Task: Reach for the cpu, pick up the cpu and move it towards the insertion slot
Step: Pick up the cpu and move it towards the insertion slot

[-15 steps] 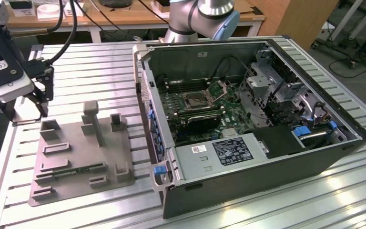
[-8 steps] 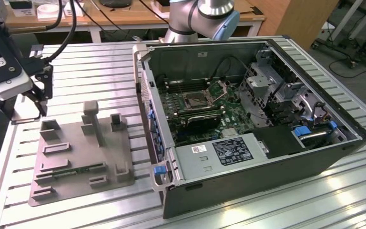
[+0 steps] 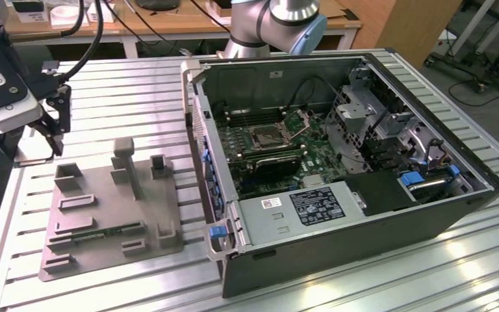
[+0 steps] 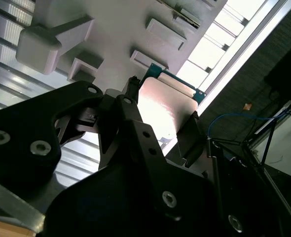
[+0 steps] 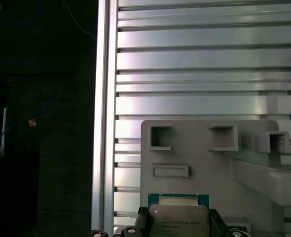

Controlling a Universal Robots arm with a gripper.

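In the second wrist view the gripper (image 4: 163, 107) is closed on the cpu (image 4: 163, 103). One dark finger (image 4: 131, 101) presses one edge of the chip and the other presses the opposite edge, with the pale metal top and a sliver of green rim showing between them. Behind it lie the grey tray (image 4: 121, 29) and its raised blocks. In the first wrist view the cpu (image 5: 179, 219) again sits clamped between the two fingers (image 5: 143, 221), just over the tray's (image 5: 200, 158) corner, with the ribbed table (image 5: 209, 64) beyond. The chip is near enough square that no long axis matters. In the exterior view the gripper (image 3: 55, 143) hangs above the far corner of the tray (image 3: 102, 195), which spreads toward 5 o'clock from it. The insertion slot (image 3: 267, 135) lies at about 3 o'clock from the gripper and well apart from it, inside the open computer case, with its retention frame (image 3: 303, 120) hinged up at the slot's 2 o'clock. On that line stand the tray's tall post (image 3: 125, 156) and then the near case wall (image 3: 199, 123), so I judge the carry has to clear both.
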